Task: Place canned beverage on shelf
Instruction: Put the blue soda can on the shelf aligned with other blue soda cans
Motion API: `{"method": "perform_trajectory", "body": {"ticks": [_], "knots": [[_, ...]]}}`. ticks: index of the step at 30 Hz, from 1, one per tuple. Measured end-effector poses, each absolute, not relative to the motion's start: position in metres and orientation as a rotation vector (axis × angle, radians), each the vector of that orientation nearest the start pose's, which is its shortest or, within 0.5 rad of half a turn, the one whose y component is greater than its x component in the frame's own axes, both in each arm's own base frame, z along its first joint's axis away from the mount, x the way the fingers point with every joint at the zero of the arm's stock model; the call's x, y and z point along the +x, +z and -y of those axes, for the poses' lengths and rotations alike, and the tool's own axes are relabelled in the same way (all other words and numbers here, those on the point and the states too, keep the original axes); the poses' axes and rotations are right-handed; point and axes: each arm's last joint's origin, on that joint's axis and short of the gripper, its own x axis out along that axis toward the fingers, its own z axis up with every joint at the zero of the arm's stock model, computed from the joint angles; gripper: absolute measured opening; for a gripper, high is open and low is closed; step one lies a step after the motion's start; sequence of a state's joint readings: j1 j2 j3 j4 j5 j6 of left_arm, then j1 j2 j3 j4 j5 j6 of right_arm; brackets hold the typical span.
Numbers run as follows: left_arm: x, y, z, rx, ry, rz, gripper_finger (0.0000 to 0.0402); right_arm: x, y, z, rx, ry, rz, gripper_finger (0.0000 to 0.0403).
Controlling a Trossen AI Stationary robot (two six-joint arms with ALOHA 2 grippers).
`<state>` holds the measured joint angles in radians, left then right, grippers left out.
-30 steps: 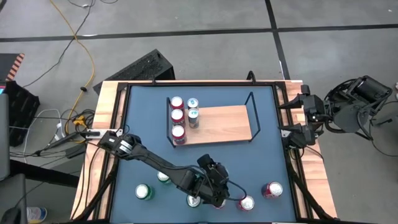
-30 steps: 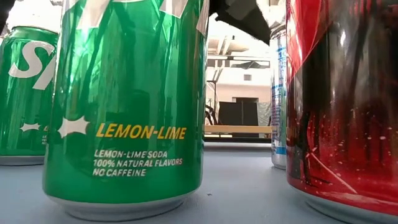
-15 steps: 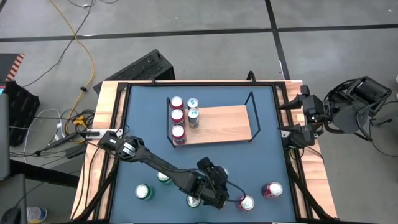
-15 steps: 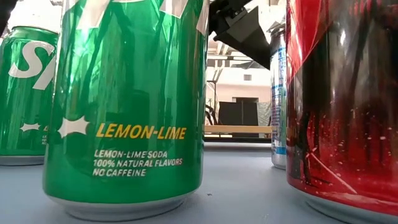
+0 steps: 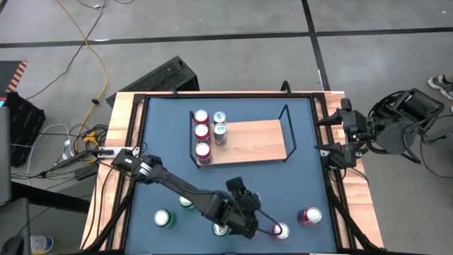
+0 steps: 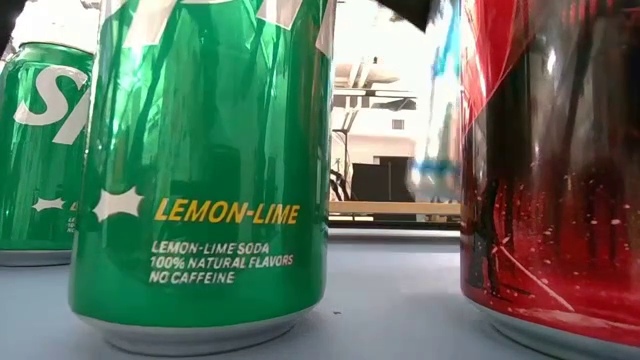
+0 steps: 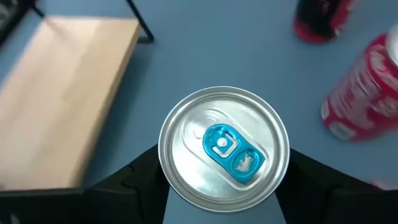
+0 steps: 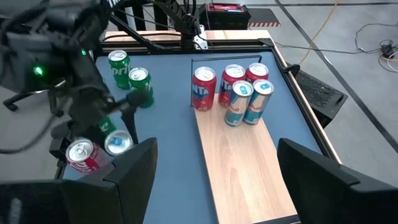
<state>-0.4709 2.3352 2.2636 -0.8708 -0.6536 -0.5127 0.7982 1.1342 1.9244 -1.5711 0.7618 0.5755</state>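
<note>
the left gripper (image 5: 249,221) is down near the front edge of the table, its two dark fingers (image 7: 134,180) standing either side of a silver can with a blue tab (image 7: 224,145). they sit right at the can's rim, narrowed in around it, but whether they press firmly cannot be told. in the low view that can shows blurred and apparently off the tabletop, so i judge it just picked up.

the main risk is a weak grip — the fingers meet only the upper rim, so the can could tilt or slide out on the way to the shelf (image 5: 251,139). a red can (image 5: 281,231) stands just beside the gripper and another red can (image 5: 309,216) near it towards the front right corner; a sideways swing could knock either over.

the shelf lies in the middle of the table towards the back edge. five cans are packed at its left end (image 8: 231,88), red ones and blue-silver ones, while its right part is bare wood. the black wire end frames (image 5: 285,132) stand up at both ends and could catch a can carried in low.

green lemon-lime cans (image 6: 205,165) stand by the front left corner, clear of the route. the right gripper (image 5: 333,134) waits off the table's right edge with its fingers spread wide, holding nothing.
</note>
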Motion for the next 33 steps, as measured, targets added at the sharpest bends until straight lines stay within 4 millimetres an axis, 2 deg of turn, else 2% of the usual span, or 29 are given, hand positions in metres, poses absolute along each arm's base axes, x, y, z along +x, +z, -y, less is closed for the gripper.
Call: {"method": "perform_trajectory", "body": {"ticks": [4,9,16,21,24,28,33], "knots": [[0.453,0.291,0.205,0.151,0.291,-0.758,0.0214,0.085,0.497,-0.058,0.005,-0.128,-0.531,0.0317],[0.438,0.328,0.177,0.237,0.249,-0.774,0.0214,0.084,0.497,-0.058,-0.005,-0.13,-0.527,0.0317],[0.401,0.413,0.128,0.233,0.194,-0.634,0.0214,0.084,0.498,-0.056,-0.05,-0.148,-0.511,0.0317],[0.386,0.449,0.105,0.169,0.023,-0.475,0.0214,0.084,0.498,-0.056,-0.084,-0.144,-0.512,0.0317],[0.379,0.452,0.097,0.159,-0.047,-0.448,0.0214,0.084,0.498,-0.056,-0.09,-0.142,-0.512,0.0317],[0.376,0.432,0.084,0.181,-0.046,-0.526,0.0214,0.084,0.498,-0.056,-0.11,-0.136,-0.513,0.0317],[0.374,0.409,0.069,0.164,-0.107,-0.506,0.0214,0.082,0.499,-0.053,-0.109,-0.154,-0.499,0.0317]]}}
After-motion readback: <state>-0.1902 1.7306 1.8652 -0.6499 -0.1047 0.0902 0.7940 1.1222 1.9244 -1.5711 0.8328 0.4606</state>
